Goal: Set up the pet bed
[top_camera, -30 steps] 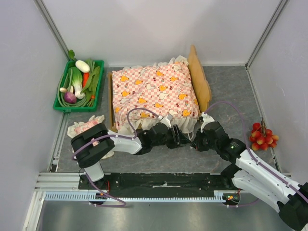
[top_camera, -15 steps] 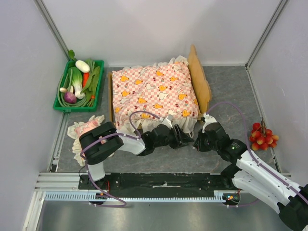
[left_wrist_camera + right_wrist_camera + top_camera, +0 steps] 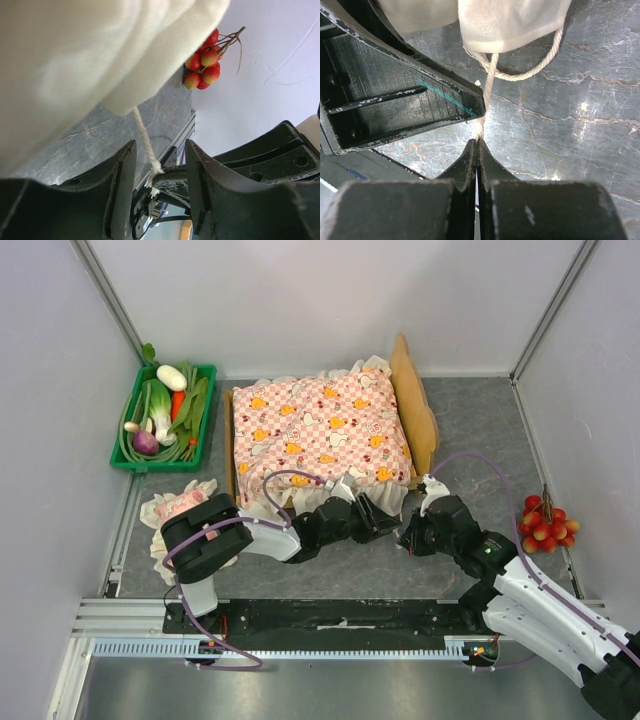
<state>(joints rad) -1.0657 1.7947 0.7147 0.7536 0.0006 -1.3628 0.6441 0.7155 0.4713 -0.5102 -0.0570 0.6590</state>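
The pet bed [image 3: 413, 400], a light-wood frame with a curved headboard on its right, stands mid-table under a pink-checked frilled mattress [image 3: 320, 430]. At the mattress's front right corner, a white cord [image 3: 490, 80] hangs from the frill [image 3: 510, 20]. My right gripper [image 3: 477, 142] is shut on that cord's frayed end just above the grey floor. My left gripper [image 3: 160, 150] is open beside it, and the cord [image 3: 142, 137] passes between its fingers without being pinched. From above, both grippers meet at the bed's front right corner, the left gripper [image 3: 388, 528] touching close to the right gripper [image 3: 406, 536].
A small pink frilled pillow [image 3: 175, 508] lies at the front left, partly under my left arm. A green crate of vegetables [image 3: 165, 420] stands at the back left. A bunch of red fruit [image 3: 545, 523] lies by the right wall.
My left gripper has shifted a little toward the back, and its jaws have narrowed slightly. The right gripper stays shut on the cord.
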